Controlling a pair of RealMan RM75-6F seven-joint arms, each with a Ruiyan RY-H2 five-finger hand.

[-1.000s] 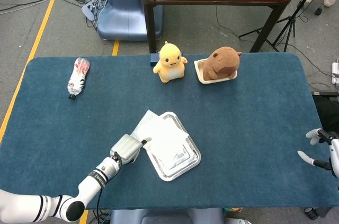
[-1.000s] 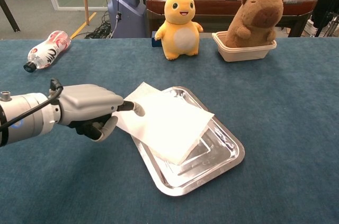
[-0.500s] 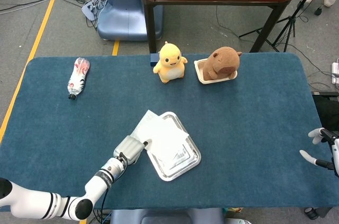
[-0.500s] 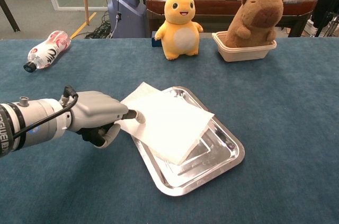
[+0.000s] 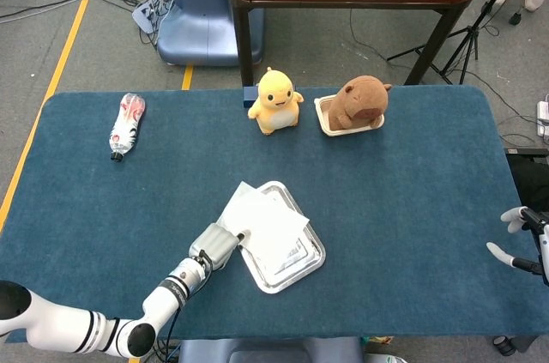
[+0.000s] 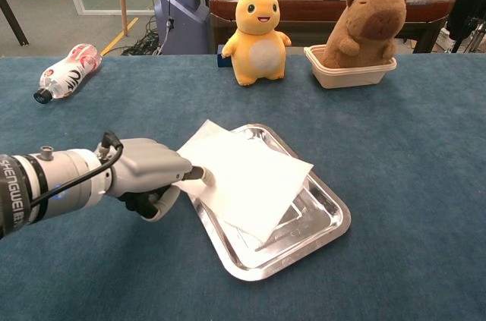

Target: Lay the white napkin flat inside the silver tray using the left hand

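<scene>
Napkin (image 6: 247,177) is draped over the silver tray (image 6: 323,231), most of it on the tray's 9 o'clock half, with one corner spilling off the rim onto the table (image 6: 395,146) toward 11 o'clock. Your left robot hand (image 6: 152,177) sits just off the tray's 9 o'clock edge, an extended finger touching the cloth's near-left edge and the others curled under; whether it's pinching or only pressing, I can't tell from either view. The napkin lies at 3 o'clock from that robot hand, its long axis running diagonally along the tray from 11 toward 5. So the move looks like a push toward 3 to 4 o'clock, to carry that overhanging corner inside the rim. Your right robot hand (image 5: 519,238) is well apart at the table's far 3 o'clock edge, fingers spread, holding nothing. Left is clearly the nearer one.
</scene>
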